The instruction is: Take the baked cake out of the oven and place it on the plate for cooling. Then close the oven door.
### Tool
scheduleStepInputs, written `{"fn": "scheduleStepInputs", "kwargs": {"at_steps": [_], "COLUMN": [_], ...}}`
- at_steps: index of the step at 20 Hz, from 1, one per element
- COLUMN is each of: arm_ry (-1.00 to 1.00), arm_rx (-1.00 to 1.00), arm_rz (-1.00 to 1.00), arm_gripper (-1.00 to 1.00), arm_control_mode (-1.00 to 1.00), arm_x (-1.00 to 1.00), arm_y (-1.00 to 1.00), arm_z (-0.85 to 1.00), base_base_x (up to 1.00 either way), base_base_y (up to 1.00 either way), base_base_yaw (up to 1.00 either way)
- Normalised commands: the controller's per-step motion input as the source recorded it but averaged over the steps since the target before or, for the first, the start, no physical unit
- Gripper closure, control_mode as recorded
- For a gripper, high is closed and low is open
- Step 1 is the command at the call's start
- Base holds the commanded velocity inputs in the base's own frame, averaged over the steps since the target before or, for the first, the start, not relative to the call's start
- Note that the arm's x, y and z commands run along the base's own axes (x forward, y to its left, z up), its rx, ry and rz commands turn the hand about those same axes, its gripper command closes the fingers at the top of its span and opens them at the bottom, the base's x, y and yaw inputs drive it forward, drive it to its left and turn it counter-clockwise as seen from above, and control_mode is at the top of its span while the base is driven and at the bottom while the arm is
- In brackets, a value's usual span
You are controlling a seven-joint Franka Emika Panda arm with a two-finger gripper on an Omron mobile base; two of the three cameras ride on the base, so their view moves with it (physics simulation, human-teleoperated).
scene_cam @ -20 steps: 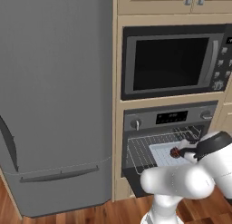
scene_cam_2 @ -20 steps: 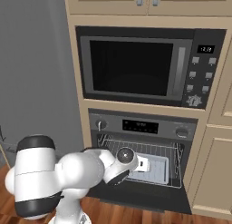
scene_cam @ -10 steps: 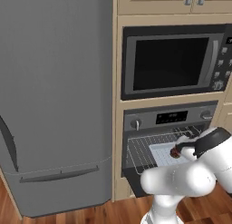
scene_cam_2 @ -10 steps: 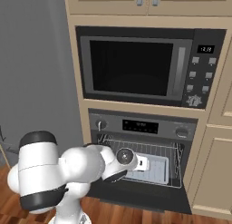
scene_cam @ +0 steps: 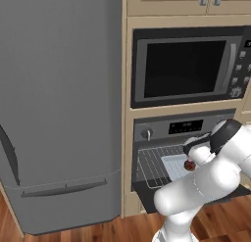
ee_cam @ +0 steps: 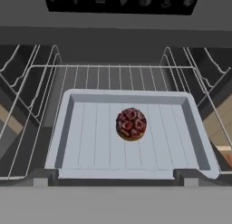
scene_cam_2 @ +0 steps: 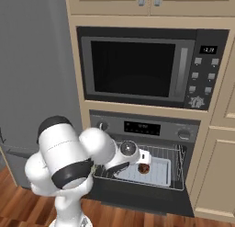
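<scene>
Fingers (ee_cam: 115,178) farther from cake (ee_cam: 131,124) than a second ago.

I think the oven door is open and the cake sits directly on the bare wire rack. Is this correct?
Not quite. The oven door is open, but the cake sits on the pale grey tray, which lies on the wire rack; the hand view shows it.

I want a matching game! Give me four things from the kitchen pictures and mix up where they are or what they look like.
Things:
1. baked cake
2. tray
3. oven door
4. microwave

Descriptions:
A. folded down, open
B. above the oven, door shut
C. small, reddish-brown, sitting in the tray's middle
D. pale grey, lying on the wire rack

Pairs: 1-C, 2-D, 3-A, 4-B
</scene>
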Motion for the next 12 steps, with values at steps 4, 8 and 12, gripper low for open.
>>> {"fn": "scheduleStepInputs", "kwargs": {"at_steps": [4, 8, 12], "arm_ry": [-0.01, -0.04, -0.02], "arm_rx": [0.06, 0.04, 0.00], "arm_rz": [0.00, 0.00, 0.00], "arm_gripper": [-1.00, -1.00, -1.00], "arm_control_mode": [-1.00, -1.00, -1.00], "arm_x": [0.33, 0.09, 0.00], "arm_y": [-0.16, -0.39, -0.23], "arm_z": [-0.20, -0.34, -0.37], "base_base_x": [0.00, 0.00, 0.00], "base_base_y": [0.00, 0.00, 0.00], "base_base_yaw": [0.00, 0.00, 0.00]}}
